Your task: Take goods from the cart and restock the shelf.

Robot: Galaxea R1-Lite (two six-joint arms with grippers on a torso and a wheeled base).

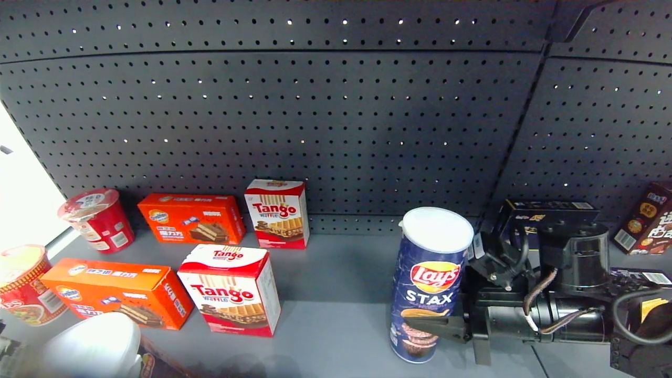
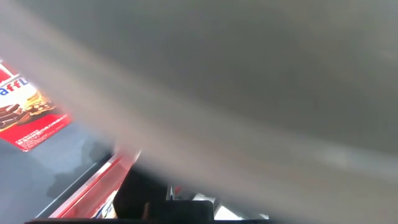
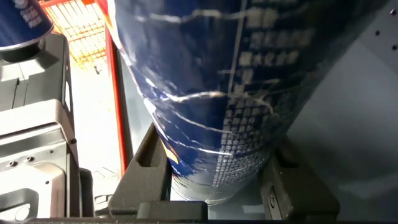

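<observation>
A tall blue chips can [image 1: 430,283] with a white lid stands upright on the grey shelf board [image 1: 341,278], right of centre. My right gripper [image 1: 428,321] comes in from the right, low on the can, and is shut on it. In the right wrist view the two fingers flank the can [image 3: 230,93] near its base, the gripper [image 3: 217,171] pressed against both sides. The white lid of another can, held in my left gripper, is at the shelf's front left corner.
Left of the can stand two red-and-white wafer boxes [image 1: 233,296] [image 1: 278,212], two orange boxes [image 1: 191,218] [image 1: 118,294] and two red cups [image 1: 97,220] [image 1: 23,283]. Dark boxes [image 1: 546,215] [image 1: 646,218] stand at the right. The pegboard wall [image 1: 315,121] closes the back. The red cart [image 3: 81,25] lies below.
</observation>
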